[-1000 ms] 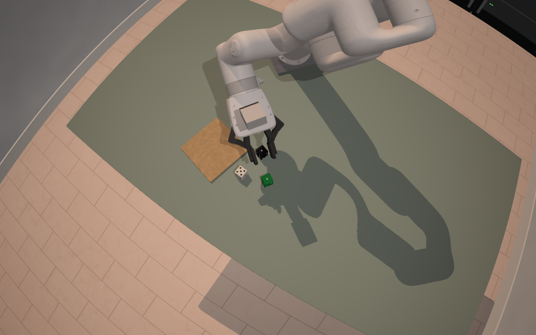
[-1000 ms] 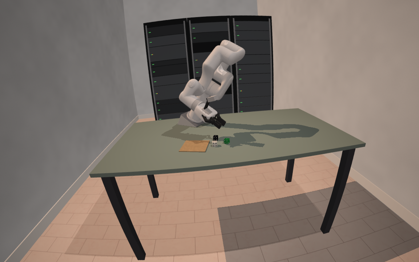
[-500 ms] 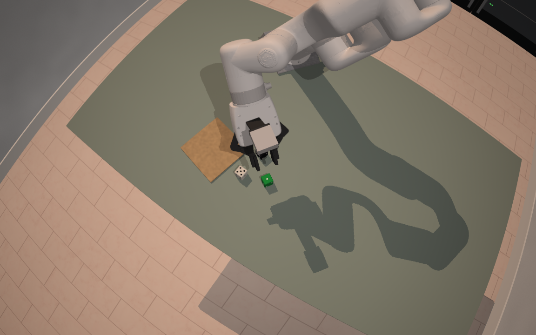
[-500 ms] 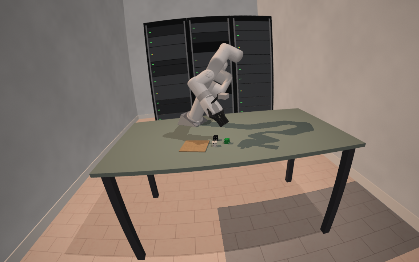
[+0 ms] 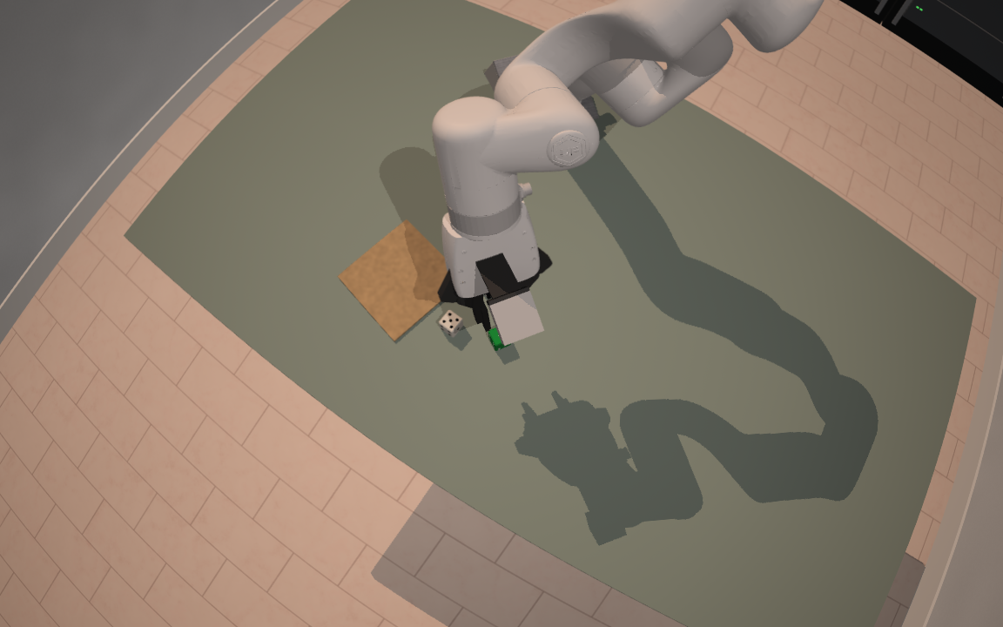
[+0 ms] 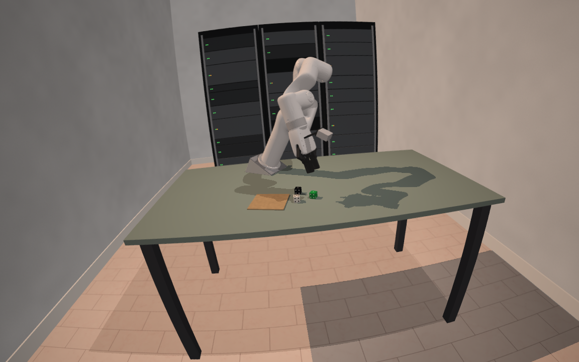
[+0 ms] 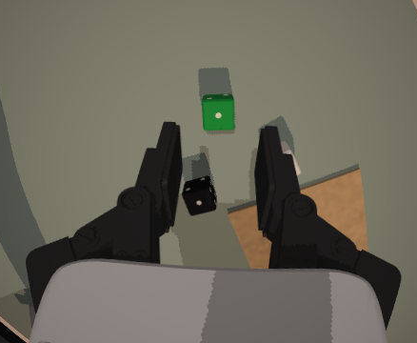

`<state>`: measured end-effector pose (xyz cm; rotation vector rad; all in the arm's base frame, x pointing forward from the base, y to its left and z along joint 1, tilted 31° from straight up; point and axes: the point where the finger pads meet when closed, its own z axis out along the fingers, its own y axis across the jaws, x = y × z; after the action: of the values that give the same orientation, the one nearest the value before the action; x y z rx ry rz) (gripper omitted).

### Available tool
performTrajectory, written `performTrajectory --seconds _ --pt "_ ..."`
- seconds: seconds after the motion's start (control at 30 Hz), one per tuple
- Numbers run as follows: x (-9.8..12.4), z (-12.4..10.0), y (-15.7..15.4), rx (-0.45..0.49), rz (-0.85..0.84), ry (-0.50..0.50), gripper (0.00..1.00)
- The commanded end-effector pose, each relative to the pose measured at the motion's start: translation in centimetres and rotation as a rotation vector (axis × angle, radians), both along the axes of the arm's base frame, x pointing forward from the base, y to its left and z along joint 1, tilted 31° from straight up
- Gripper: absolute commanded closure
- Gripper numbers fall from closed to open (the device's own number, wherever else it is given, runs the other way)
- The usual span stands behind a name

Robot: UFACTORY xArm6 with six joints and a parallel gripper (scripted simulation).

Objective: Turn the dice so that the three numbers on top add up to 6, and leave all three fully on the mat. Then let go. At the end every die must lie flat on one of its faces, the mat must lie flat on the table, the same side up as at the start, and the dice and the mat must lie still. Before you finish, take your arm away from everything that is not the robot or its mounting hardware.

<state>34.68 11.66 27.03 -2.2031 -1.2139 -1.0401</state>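
A white die (image 5: 450,320) (image 6: 296,198) lies on the table just off the mat's edge, five up; a finger mostly hides it in the wrist view. A green die (image 5: 495,338) (image 6: 313,194) (image 7: 218,114) lies on the table farther from the mat, one up. A black die (image 6: 298,189) (image 7: 199,196) lies on the table near the mat, one up; the arm hides it in the top view. The tan mat (image 5: 380,280) (image 6: 262,203) (image 7: 337,205) lies flat with no die on it. My gripper (image 6: 310,171) (image 7: 219,147) is partly open, empty, above the dice.
The green table (image 5: 271,210) (image 6: 183,206) carries the dice and mat. The arm's base (image 6: 258,166) stands at the back. The arm's shadow falls across the table to the right of the dice. Server racks (image 6: 233,99) stand behind the table.
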Motion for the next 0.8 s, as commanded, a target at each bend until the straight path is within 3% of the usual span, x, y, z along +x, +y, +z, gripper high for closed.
performTrajectory --seconds 0.0,0.27,0.47,0.5,0.77 --pt "0.1 0.59 0.43 -0.138 -0.004 0.104 0.58" --pt "0.37 1.43 0.79 -0.27 -0.004 0.186 0.58" --pt "0.41 1.51 0.8 -0.283 -0.005 0.192 0.58" --pt "0.41 1.51 0.8 -0.283 -0.005 0.192 0.0" --pt "0.41 1.51 0.8 -0.283 -0.005 0.192 0.0"
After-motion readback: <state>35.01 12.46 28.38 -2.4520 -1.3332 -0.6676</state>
